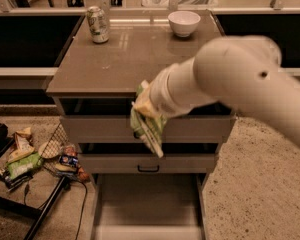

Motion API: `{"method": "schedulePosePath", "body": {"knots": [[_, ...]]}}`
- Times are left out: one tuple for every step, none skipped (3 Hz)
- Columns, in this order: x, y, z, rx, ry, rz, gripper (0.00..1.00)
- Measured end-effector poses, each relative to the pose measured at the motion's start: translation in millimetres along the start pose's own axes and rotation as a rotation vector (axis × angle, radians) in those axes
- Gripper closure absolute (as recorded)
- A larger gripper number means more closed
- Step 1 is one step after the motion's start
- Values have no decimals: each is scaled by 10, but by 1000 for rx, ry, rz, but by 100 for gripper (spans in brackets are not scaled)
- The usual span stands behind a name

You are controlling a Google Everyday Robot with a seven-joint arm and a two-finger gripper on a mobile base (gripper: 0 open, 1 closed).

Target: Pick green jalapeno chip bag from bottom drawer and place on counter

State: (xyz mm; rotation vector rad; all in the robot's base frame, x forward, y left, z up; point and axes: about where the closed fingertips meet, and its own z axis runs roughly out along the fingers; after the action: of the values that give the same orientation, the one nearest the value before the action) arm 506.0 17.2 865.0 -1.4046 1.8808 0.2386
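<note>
My gripper point(141, 105) sits at the end of the big white arm, mostly hidden behind the wrist. It is shut on the green jalapeno chip bag point(148, 130), which hangs crumpled in the air in front of the counter's front edge and the upper drawer. The counter point(115, 59) is a grey-brown slab just behind and above the bag. The bottom drawer point(147, 204) is pulled open below, and its flat grey floor is bare.
A can point(97, 24) stands at the counter's back left and a white bowl point(184, 22) at the back right. Two shut drawers point(105, 162) lie under the counter. Snack packets and a wire basket point(35, 154) litter the floor at left.
</note>
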Motion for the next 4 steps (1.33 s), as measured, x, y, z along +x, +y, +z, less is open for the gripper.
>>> {"method": "schedulePosePath", "body": {"knots": [[-424,-644,-469,87,101,-69,100],[-627,-1228,-572,137,157,-130,100],[-748,-1878,-299,167,168,-206,100],[-687,-2373,123,171,123,-251,100]]}}
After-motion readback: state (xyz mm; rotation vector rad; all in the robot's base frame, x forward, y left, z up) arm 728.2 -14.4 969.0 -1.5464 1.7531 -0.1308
